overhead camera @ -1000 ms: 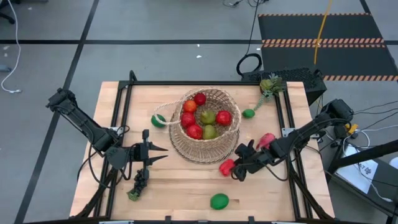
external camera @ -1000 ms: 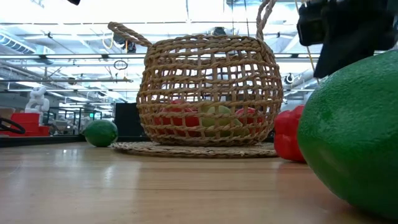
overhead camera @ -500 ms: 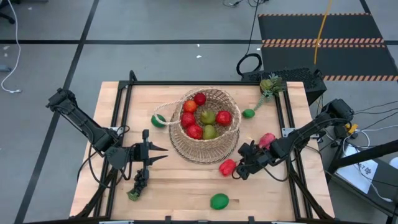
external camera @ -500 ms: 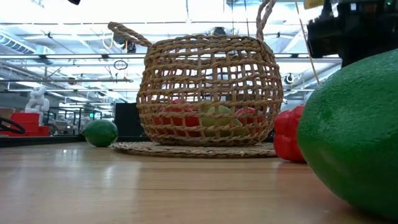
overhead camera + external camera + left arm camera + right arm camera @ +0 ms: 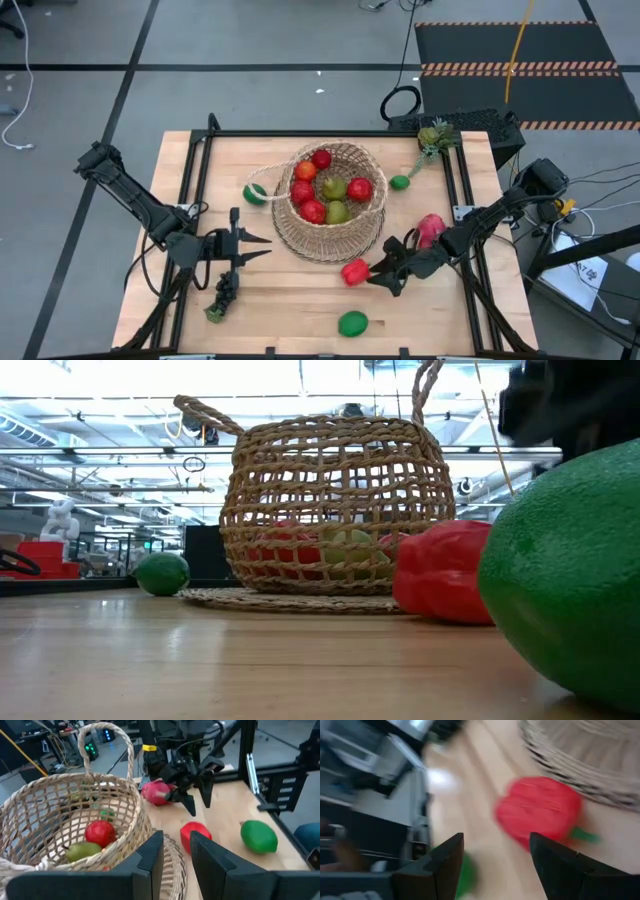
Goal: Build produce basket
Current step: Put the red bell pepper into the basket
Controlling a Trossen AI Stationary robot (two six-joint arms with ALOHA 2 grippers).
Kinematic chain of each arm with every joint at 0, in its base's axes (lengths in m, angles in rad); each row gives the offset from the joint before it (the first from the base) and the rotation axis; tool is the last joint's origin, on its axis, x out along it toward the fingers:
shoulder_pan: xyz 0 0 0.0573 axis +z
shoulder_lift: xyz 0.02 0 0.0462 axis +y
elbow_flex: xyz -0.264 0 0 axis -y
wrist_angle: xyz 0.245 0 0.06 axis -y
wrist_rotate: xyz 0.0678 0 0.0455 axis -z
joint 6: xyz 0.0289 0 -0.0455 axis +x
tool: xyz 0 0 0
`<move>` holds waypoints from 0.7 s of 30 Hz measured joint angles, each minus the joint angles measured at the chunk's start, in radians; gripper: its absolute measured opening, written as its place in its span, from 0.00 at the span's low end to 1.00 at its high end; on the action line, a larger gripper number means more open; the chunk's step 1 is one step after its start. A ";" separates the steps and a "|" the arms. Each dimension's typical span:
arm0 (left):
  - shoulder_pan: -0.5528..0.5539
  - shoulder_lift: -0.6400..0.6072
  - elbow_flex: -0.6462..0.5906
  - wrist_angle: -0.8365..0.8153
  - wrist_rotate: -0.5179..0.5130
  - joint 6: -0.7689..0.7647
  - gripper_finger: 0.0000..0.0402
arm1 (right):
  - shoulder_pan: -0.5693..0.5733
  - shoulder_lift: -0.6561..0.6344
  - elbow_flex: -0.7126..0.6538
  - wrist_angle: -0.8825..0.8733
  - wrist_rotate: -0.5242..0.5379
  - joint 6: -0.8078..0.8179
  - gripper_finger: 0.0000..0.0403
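The woven basket [image 5: 331, 203] stands mid-table on its flat base and holds several red and green fruits [image 5: 334, 189]. A red pepper [image 5: 353, 271] lies on the wood just in front of the basket, also seen in the right wrist view [image 5: 537, 810]. My right gripper [image 5: 381, 273] is open just to the pepper's right, its fingers slanting down toward the pepper without touching it. A pink dragon fruit [image 5: 430, 228] lies behind that arm. Dark grapes [image 5: 225, 295] and a green lime [image 5: 352, 323] lie near the front edge. My left gripper [image 5: 265, 247] waits nearly closed, left of the basket.
A green round fruit [image 5: 256, 193] lies left of the basket, a small lime [image 5: 399, 182] to its right, and a spiky green fruit [image 5: 432, 137] at the far right corner. A black frame rail [image 5: 330, 133] runs around the table. Bare wood shows along the near edge.
My right gripper has tipped further downward. The red pepper has shifted along the table toward the left and near edges, away from the fingers. The basket and the left arm have stayed put.
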 joint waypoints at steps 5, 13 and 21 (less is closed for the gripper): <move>0.000 0.000 0.000 0.031 0.000 -0.010 0.24 | 0.018 -0.001 0.002 0.086 0.020 -0.109 0.54; 0.000 0.000 0.000 0.031 0.000 -0.055 0.24 | 0.018 -0.004 0.006 -0.079 0.051 -0.200 0.54; 0.008 0.000 0.000 0.030 0.000 -0.053 0.24 | 0.030 -0.004 0.006 -0.239 0.125 -0.365 0.54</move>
